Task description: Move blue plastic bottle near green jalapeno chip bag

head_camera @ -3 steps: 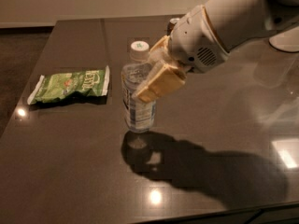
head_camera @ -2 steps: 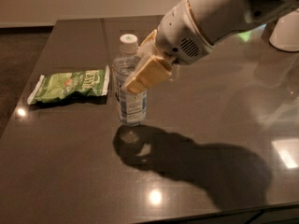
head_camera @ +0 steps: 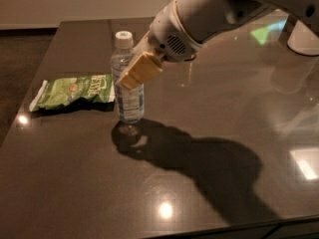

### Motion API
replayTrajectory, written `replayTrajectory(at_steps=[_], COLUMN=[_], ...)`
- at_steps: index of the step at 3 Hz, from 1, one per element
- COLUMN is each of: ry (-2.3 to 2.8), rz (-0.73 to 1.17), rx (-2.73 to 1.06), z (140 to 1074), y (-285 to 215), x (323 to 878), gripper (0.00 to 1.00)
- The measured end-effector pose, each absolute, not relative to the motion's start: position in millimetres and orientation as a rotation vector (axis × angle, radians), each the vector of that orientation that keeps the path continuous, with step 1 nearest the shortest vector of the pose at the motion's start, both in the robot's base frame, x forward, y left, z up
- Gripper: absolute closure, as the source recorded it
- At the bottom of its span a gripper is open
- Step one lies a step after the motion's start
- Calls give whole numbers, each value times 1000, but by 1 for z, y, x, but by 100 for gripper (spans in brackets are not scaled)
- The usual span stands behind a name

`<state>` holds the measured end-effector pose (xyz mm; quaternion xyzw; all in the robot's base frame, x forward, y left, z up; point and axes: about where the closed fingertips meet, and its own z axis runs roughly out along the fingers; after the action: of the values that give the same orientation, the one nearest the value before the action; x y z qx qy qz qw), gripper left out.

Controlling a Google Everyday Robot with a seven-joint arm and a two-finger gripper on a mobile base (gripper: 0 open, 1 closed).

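Our tan-padded end effector (head_camera: 130, 74) is clenched on the upper body of the small clear blue-labelled plastic bottle (head_camera: 129, 102), which is held upright just right of the flat green chip bag (head_camera: 75, 90), a little above the dark desk (head_camera: 234, 133). We judge the bottle light, thin-walled and slippery, so a gentle mid-body hold suits it.

A bulky white arm (head_camera: 209, 9) with a vented round wrist housing ends, at its eight o'clock end, in the gripper (head_camera: 130, 74) with flat tan-yellow pads (head_camera: 142, 69).
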<state>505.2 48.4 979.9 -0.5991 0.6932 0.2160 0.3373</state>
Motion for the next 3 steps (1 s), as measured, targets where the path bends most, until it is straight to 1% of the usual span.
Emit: replayTrajectory(at_steps=[2,3], ry=[1822,1816], rz=[543,530], rx=[-1524,-1525], z=[959,955], y=[62,66], x=[531,534], gripper=[100,82])
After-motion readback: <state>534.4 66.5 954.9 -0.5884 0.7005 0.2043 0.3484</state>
